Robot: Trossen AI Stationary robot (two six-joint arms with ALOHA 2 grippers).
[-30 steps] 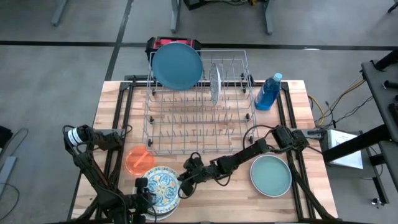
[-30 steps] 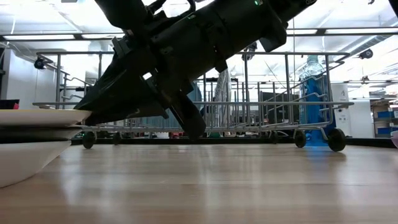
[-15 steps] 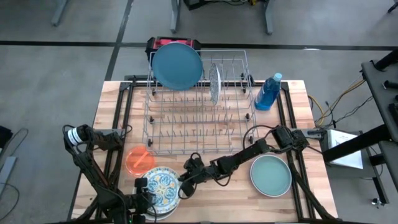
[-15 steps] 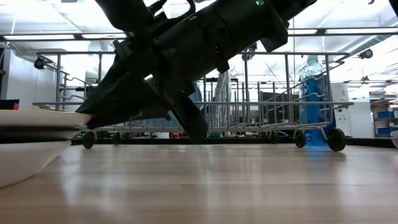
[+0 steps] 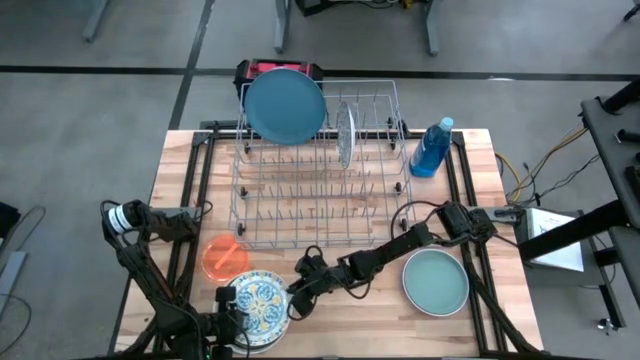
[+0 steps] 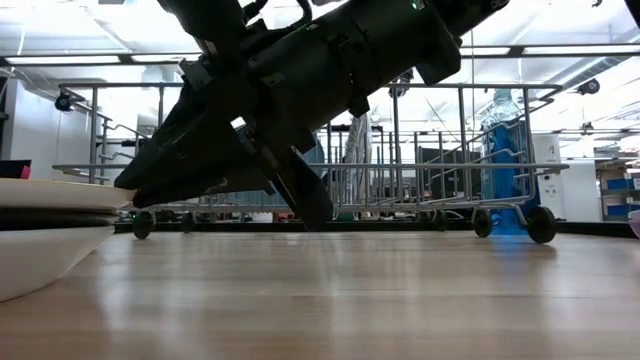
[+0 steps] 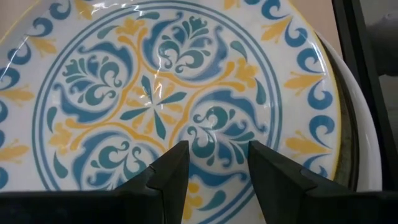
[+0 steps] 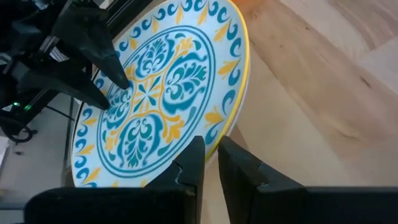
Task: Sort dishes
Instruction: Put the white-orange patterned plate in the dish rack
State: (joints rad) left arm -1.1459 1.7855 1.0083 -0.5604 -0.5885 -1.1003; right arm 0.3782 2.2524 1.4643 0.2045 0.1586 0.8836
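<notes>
1. Jaws of the right gripper (image 8: 209, 163) stand nearly shut, a thin gap between them, at the rim of the patterned plate (image 5: 262, 300), gripping nothing.
2. Left gripper (image 7: 213, 163) hovers over that plate, jaws parted and empty.
3. Patterned plate tops a stack at the surface's (image 5: 340, 325) near-left corner.
4. Orange plate (image 5: 224, 256) lies just beside; teal plate (image 5: 435, 281) to the right.
5. Blue plate (image 5: 285, 104) stands in the wire rack (image 5: 320, 190).

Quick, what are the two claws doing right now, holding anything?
Left gripper: jaws open above the patterned plate, holding nothing.
Right gripper: jaws nearly shut at that plate's rim; a grip cannot be told.
</notes>
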